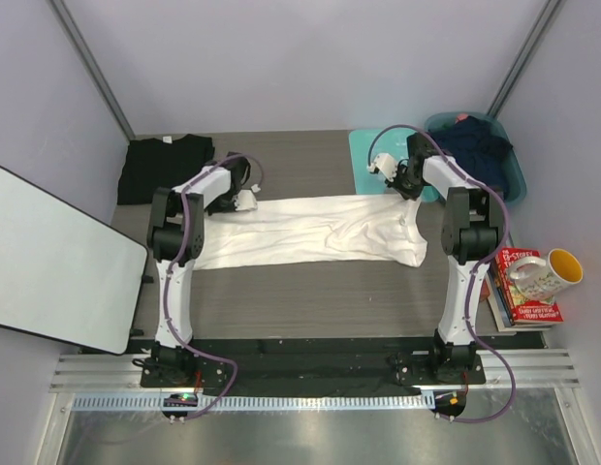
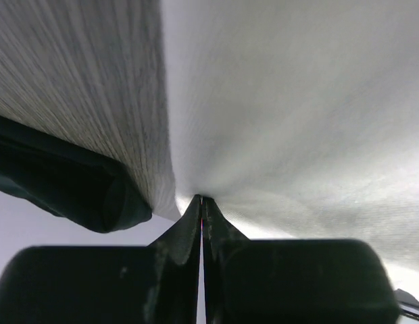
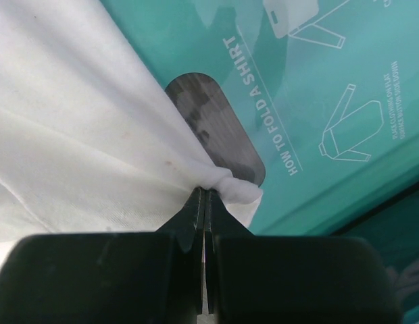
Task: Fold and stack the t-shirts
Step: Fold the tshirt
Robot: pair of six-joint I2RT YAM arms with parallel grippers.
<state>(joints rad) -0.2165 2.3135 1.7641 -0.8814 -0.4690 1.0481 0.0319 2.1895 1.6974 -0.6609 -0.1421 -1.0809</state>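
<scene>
Left gripper: we find its jaws pressed together on a pinch of the white t-shirt, at the cloth's left end. Right gripper: jaws likewise clenched on a bunched edge of that shirt, over the teal board. Between them we see the shirt stretched across the table. Black t-shirt: lies at the far left corner, apart from both.

plain white cotton t-shirt: stretched sideways across mid table, rumpled, bunched at right end | black cotton t-shirt: flat, squarish, far left corner, small white neck label showing
</scene>
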